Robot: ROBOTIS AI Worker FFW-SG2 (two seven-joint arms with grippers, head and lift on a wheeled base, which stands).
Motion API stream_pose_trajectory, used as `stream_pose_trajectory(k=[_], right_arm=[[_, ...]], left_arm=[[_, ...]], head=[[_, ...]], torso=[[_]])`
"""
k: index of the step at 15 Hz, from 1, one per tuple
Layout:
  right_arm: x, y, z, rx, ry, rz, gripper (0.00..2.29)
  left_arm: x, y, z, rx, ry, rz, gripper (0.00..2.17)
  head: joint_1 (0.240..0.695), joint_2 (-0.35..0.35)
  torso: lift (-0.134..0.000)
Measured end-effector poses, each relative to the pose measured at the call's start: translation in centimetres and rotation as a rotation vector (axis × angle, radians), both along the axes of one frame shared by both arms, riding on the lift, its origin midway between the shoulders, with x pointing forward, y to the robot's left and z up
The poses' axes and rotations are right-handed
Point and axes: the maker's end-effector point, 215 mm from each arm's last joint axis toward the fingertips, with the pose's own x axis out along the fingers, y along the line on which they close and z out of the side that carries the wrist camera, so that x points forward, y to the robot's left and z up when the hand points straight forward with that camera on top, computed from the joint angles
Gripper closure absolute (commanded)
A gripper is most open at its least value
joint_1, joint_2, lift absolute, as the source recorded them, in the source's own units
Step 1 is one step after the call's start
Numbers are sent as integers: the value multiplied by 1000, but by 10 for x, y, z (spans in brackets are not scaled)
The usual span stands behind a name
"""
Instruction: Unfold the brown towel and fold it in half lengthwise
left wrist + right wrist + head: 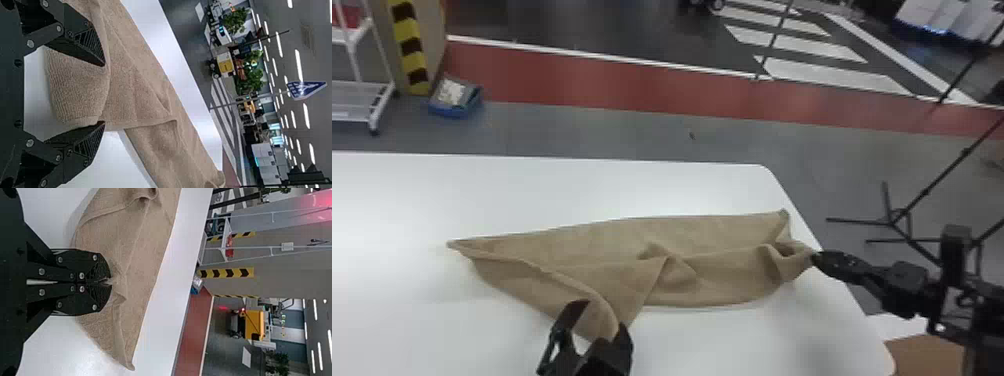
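The right gripper [815, 258] clenches a pinch of the brown towel [712, 232] beside the tabletop's [482, 192] right edge, the cloth spreading rumpled from there leftward across the top, with a near flap between the left gripper's [604, 316] fingers (these stand apart, unclosed).

I log in the head view: white round-cornered table [482, 185], 6 o'clock; smooth grey floor [632, 131]; brick-red floor band [592, 77], 12; white metal rack [352, 118], 10; thin black tripod stand [924, 192], 3.
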Motion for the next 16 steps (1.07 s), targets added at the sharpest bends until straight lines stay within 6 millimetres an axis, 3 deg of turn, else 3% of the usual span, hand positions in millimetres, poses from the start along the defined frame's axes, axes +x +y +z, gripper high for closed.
stream_pose_trajectory(k=[7, 10, 16], right_arm=[[-1, -3, 3, 0, -8, -3, 1153], [-1, -7, 6, -3, -11, -9, 1153], [-1, -11, 9, -5, -11, -12, 1153]], left_arm=[[18, 46, -8, 41, -8, 87, 434], [25, 67, 3, 20, -15, 132, 434], [23, 81, 26, -19, -34, 161, 434]], head=[[695, -350], [695, -350], [695, -350]], torso=[[-107], [-107], [-107]])
